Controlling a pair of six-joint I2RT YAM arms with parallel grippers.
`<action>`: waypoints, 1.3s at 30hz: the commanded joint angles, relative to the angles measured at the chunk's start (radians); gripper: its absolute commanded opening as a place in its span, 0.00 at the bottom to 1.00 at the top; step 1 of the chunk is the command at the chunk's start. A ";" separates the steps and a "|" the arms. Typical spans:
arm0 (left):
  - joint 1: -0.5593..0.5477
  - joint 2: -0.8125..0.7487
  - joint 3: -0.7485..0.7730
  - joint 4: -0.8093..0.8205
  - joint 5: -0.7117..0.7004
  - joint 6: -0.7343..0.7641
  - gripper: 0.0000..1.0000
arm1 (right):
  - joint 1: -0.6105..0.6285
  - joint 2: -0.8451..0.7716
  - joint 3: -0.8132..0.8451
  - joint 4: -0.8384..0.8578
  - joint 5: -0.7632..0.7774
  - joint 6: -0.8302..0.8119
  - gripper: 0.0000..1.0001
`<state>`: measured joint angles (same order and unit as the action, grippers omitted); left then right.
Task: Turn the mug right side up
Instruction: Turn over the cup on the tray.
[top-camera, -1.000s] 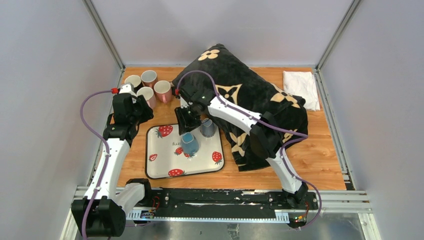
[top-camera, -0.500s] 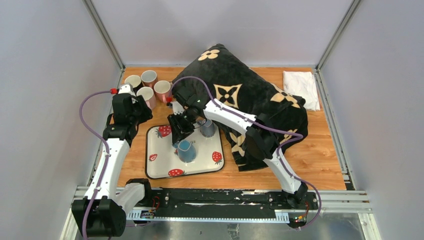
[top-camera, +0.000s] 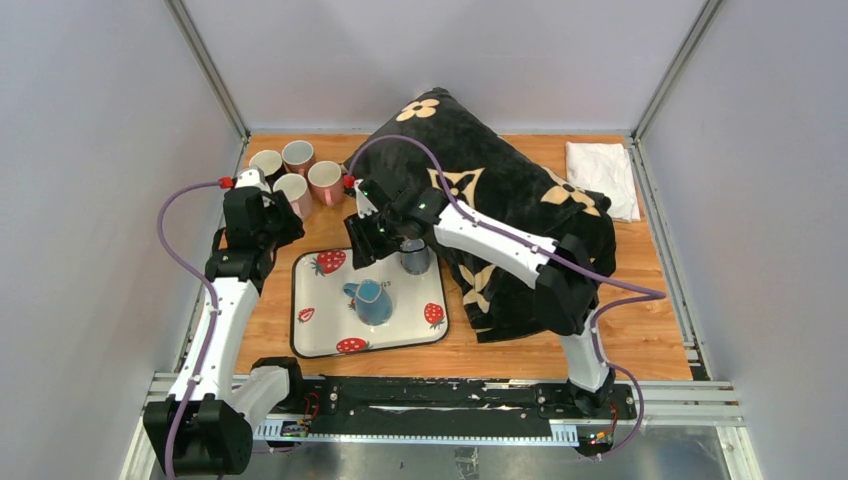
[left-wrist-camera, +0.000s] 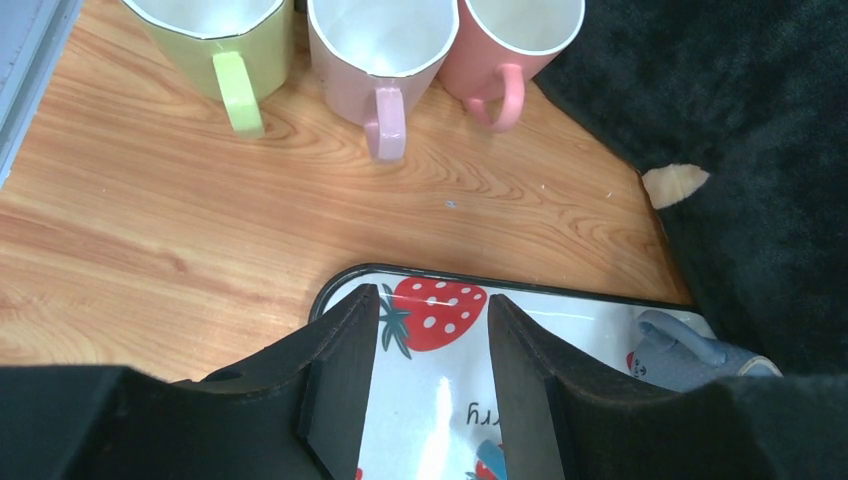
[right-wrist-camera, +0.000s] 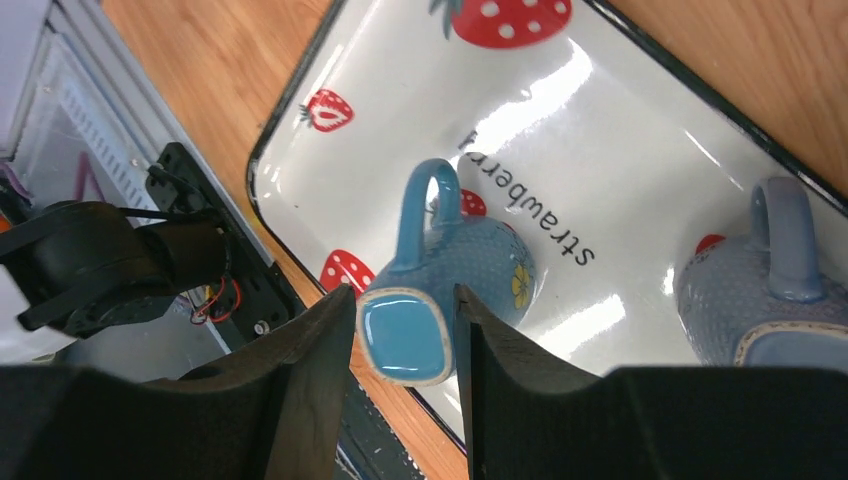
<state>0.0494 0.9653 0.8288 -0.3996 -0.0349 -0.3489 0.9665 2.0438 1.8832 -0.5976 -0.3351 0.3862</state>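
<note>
We're hovering the right fingers (right-wrist-camera: 310, 380), apart and empty, over the upside-down teal mug (right-wrist-camera: 470, 270) on the strawberry tray (right-wrist-camera: 620, 130); left fingers (left-wrist-camera: 340, 370) are hanging apart too. Next we're probably needing a side grip.

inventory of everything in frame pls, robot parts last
blue mug: 1, blue, upside down, tray centre
grey-blue mug: 1, grey-blue, upside down, tray's back right
tray: 1, white with red strawberries, front centre
yellow-green mug: 1, yellow-green, back left, upright
pink mugs: 3, pink shades, back left, upright
blanket: 1, black with beige flowers, back centre-right
cloth: 1, white, back right
table: 1, wood
left gripper: 1, black, open, over tray's back left
right gripper: 1, black, open, above blue mug
</note>
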 joint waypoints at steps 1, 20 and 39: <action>0.004 -0.019 0.004 0.005 -0.009 -0.001 0.51 | 0.059 -0.087 -0.067 0.116 0.031 -0.071 0.45; 0.006 -0.014 0.003 0.005 -0.008 -0.001 0.51 | 0.228 -0.192 -0.388 0.320 0.037 -0.163 0.44; 0.006 -0.014 0.000 0.009 -0.003 -0.002 0.51 | 0.204 -0.199 -0.438 0.288 0.148 -0.137 0.40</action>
<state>0.0502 0.9634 0.8288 -0.3996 -0.0364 -0.3496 1.1839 1.8595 1.4746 -0.2920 -0.2306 0.2451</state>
